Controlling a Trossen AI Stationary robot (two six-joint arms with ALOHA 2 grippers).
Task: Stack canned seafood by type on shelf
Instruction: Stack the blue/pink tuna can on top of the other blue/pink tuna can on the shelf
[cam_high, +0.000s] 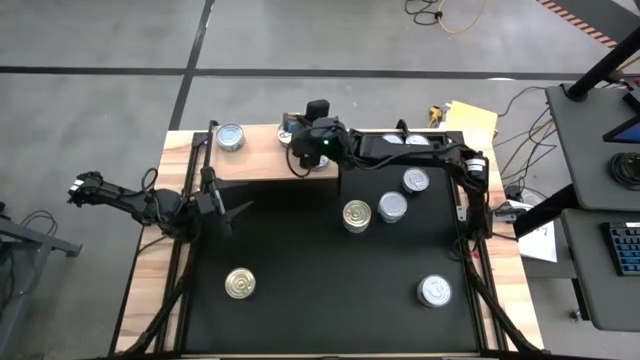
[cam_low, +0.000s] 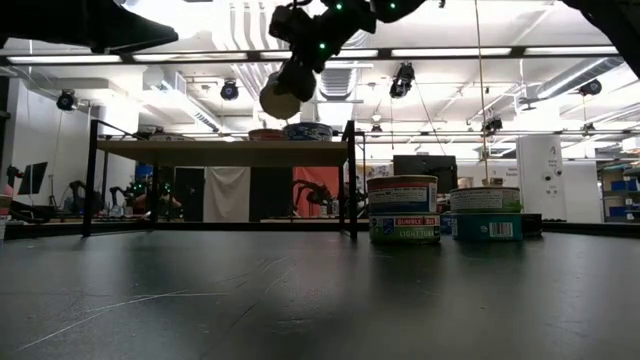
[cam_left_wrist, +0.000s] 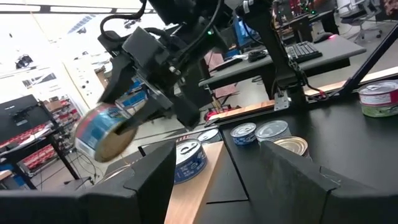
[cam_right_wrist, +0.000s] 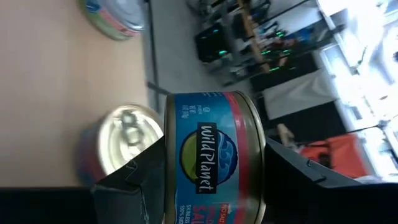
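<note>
My right gripper hangs over the right end of the wooden shelf, shut on a blue-labelled can, also seen raised and tilted in the low view. On the shelf top below it stands a silver-topped can, and another can stands on the shelf's left end. My left gripper waits open at the table's left, pointing level toward the shelf, with nothing between its fingers. My right gripper pinches the blue-labelled can between its two fingers, one finger on each flat end, so the label wall faces the wrist camera. The can is lifted clear above the shelf top, turned on its edge and tilted.
Cans stand on the black table: a gold-topped stack of two beside a silver-topped stack of two, another can behind them, a gold one near left, a silver one near right. Two more stand behind the right arm.
</note>
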